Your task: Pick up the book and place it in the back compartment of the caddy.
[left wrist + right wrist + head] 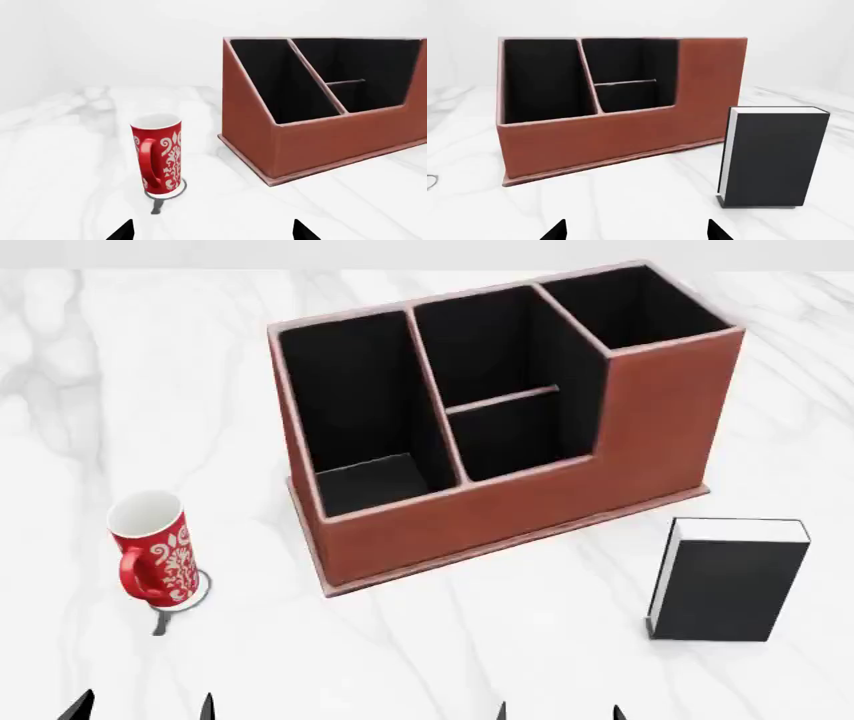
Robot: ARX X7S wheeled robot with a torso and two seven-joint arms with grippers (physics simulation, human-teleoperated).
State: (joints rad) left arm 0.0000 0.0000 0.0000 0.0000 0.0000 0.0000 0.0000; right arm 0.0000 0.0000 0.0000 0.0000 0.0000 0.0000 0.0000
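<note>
The black book point(727, 580) stands upright on the marble table, right of the reddish-brown caddy point(534, 510); it also shows in the right wrist view point(774, 157). The back compartment point(521, 435) is the tall-walled cell at the caddy's right end, and it is empty; it also shows in the right wrist view point(627, 95). My right gripper point(559, 712) is open and empty, near the table's front edge, left of the book and short of it. My left gripper point(143, 710) is open and empty, in front of the mug.
A red-and-white patterned mug point(154, 550) stands left of the caddy, close ahead of my left gripper point(212, 232). The caddy's long end cell point(360, 410) and tall end cell point(634, 305) are empty. The table is white marble point(441, 650).
</note>
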